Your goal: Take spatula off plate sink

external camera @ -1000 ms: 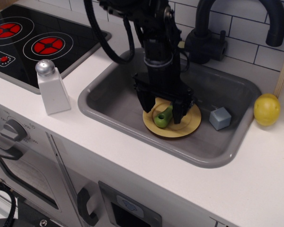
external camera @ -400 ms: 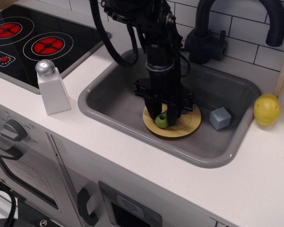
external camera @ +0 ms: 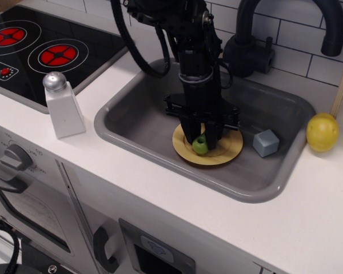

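The black arm reaches down from the far side into the sink [external camera: 131, 123], its wrist nearly upright and the gripper [external camera: 201, 139] pointing straight down over the plate [external camera: 228, 149]. The jaws stand narrow, closed onto the lime-green handle of the spatula [external camera: 200, 145], whose rounded end with its hole pokes out just below the fingertips; the blade is hidden behind the gripper, so whether it touches the plate cannot be told. The spatula sits over the near-left part of the yellow plate, which lies flat on the sink floor, toward the near wall of the basin. Just right of the plate, also in the basin, rests a small grey-blue cube [external camera: 266, 142], apart from the plate's rim. The dark curved tap [external camera: 286, 25] stands at the far edge of the sink, behind the arm. On the white counter, a yellow lemon [external camera: 322, 132] sits at the right of the sink, and a white shaker [external camera: 62, 106] with a silver cap stands to the left, near the black hob [external camera: 40, 48] with red rings.
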Controlling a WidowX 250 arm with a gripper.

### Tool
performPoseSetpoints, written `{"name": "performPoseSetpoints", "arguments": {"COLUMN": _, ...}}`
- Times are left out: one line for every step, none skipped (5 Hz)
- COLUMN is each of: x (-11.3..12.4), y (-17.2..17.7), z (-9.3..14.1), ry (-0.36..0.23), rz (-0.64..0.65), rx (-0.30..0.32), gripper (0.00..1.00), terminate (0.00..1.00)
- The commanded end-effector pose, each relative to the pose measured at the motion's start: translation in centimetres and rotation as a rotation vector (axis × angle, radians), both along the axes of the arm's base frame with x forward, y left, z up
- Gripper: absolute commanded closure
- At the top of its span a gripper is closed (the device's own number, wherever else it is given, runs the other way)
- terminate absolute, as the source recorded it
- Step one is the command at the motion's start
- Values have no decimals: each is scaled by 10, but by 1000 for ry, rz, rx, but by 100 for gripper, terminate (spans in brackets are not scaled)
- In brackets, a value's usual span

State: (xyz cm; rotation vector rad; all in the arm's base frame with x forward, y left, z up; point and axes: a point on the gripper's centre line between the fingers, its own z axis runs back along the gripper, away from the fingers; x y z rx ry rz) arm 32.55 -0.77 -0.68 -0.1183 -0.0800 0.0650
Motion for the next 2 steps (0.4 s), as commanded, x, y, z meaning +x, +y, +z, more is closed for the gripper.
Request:
{"name": "performPoseSetpoints", "arguments": {"x": 10, "y": 3, "z": 45, "ry": -132, "rz": 19, "rx": -24, "gripper": 100, "terminate": 0}}
{"name": "performPoseSetpoints", "arguments": {"x": 1, "y": 15, "z": 51, "ry": -136, "rz": 38, "rx": -19, "gripper": 100, "terminate": 0}}
